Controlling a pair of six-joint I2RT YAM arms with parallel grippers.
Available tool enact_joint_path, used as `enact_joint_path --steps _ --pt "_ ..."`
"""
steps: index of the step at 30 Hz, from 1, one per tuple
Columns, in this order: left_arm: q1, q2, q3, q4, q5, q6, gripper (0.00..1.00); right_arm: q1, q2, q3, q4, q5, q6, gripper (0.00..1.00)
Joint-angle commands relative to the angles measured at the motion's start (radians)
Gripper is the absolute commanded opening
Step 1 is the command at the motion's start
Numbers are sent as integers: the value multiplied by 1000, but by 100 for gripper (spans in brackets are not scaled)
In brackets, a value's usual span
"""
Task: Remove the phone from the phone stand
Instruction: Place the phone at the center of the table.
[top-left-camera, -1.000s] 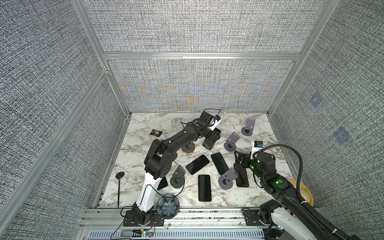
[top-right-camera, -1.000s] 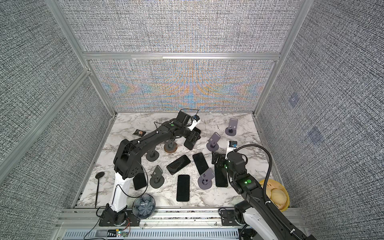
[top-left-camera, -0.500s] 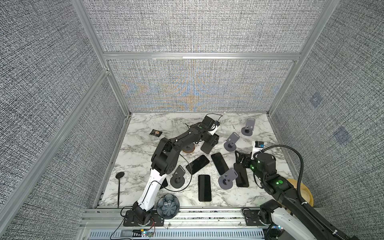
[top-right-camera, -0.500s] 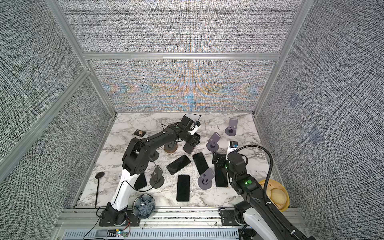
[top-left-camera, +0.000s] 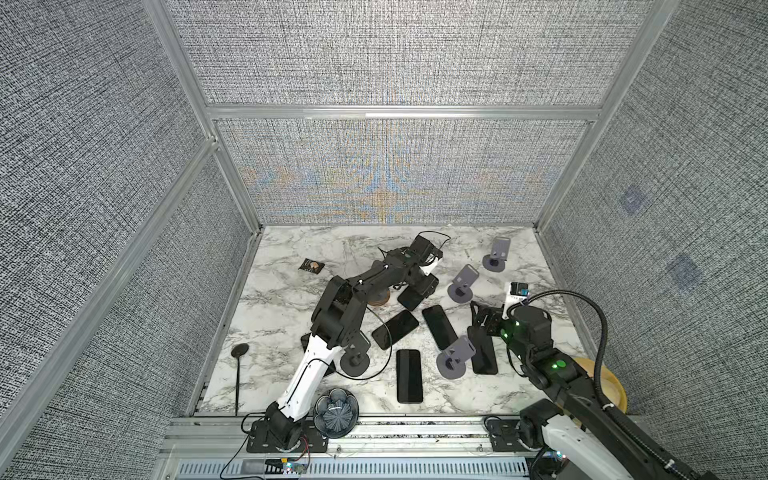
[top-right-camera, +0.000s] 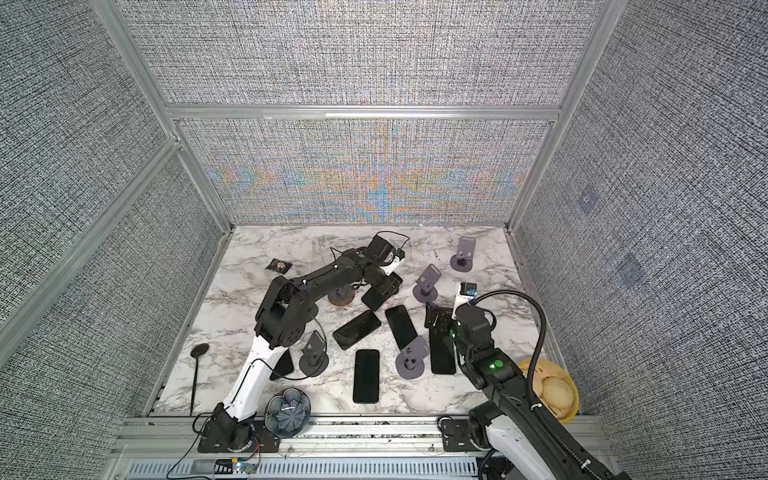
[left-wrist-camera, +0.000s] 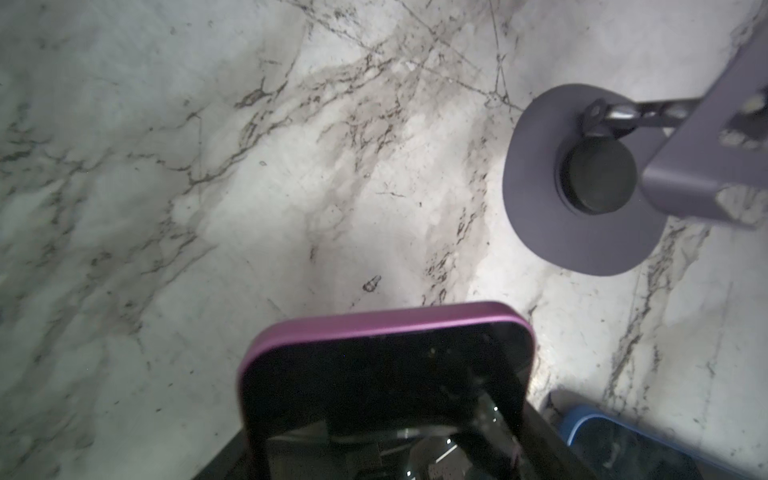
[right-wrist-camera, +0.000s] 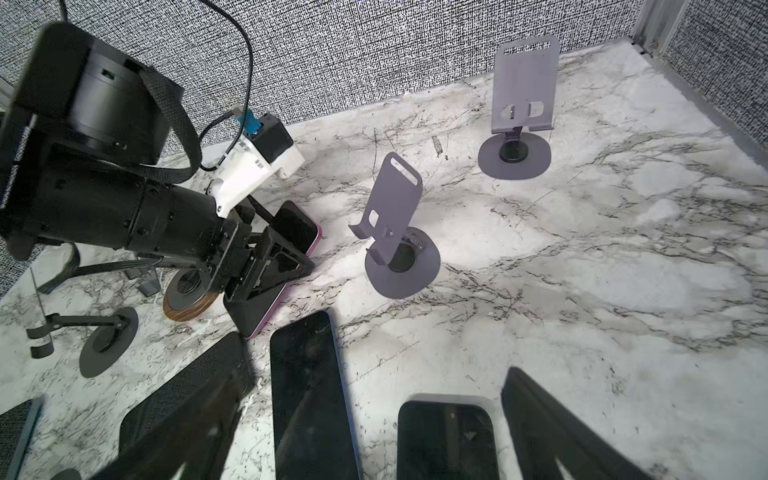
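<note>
My left gripper (top-left-camera: 420, 287) (top-right-camera: 385, 286) is shut on the phone (right-wrist-camera: 293, 232), a dark-screened one in a purple case (left-wrist-camera: 386, 328). It holds the phone tilted, just right of the phone stand's round wooden base (top-left-camera: 379, 300) (right-wrist-camera: 183, 311). The phone's lower end (right-wrist-camera: 253, 320) is down near the marble; contact cannot be told. In the left wrist view my left gripper's fingers show at both sides of the phone. My right gripper (top-left-camera: 482, 320) (right-wrist-camera: 374, 436) stands open, well above a flat black phone (right-wrist-camera: 446, 440).
Several black phones (top-left-camera: 409, 376) lie flat mid-table. Grey stands (top-left-camera: 462, 286) (top-left-camera: 496, 257) (top-left-camera: 455, 359) stand to the right, a black stand (top-left-camera: 355, 361) at front left. A small packet (top-left-camera: 311, 266) lies at the back left, a dark fan (top-left-camera: 336, 411) at the front edge.
My left gripper has carried the purple-cased phone down and slightly forward, lower beside the wooden base. The right arm has not moved.
</note>
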Motion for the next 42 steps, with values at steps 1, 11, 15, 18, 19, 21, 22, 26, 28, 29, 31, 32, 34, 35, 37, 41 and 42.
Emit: enact_joint_path --steps 1,11,15,18,19,21,22,26,28,29,31,32,34,35,37,41,42 --pt "-1 10 8 -58 -27 29 59 1 -1 -3 8 12 3 99" --pt "-1 24 21 -61 -19 16 62 1 -3 0 5 15 3 99" --pt "-1 36 30 -66 -23 11 63 1 -3 0 3 16 2 99" --pt "-1 36 32 -69 -23 7 64 1 -4 1 3 17 2 99" --pt "-1 36 32 -71 -25 7 64 1 -3 1 3 16 2 99" --pt "-1 35 35 -75 -25 7 65 1 -3 0 3 16 2 99" --pt "-2 35 36 -77 -26 8 65 1 -3 -1 3 17 2 99" --pt "-2 34 42 -84 -30 4 67 1 -4 -1 2 17 2 99" --pt "-2 30 42 -84 -36 -3 71 1 -3 1 2 16 1 99" --pt "-2 30 42 -84 -39 -6 72 1 -3 2 2 17 0 99" --pt "-2 29 42 -86 -41 -7 74 1 -4 0 2 18 0 99" --pt "-3 27 42 -87 -41 -7 74 1 -3 2 3 18 0 99" --pt "-2 23 42 -85 -41 -8 74 0 -3 1 3 20 0 99" --pt "-2 23 42 -84 -41 -9 74 1 -3 2 3 19 -1 99" --pt "-3 23 41 -85 -40 -13 74 1 -3 1 3 19 -1 99" --pt "-2 26 39 -87 -40 -14 74 1 -3 -1 3 23 -3 99" --pt "-2 28 39 -88 -42 -15 74 1 -3 0 3 22 -3 99"
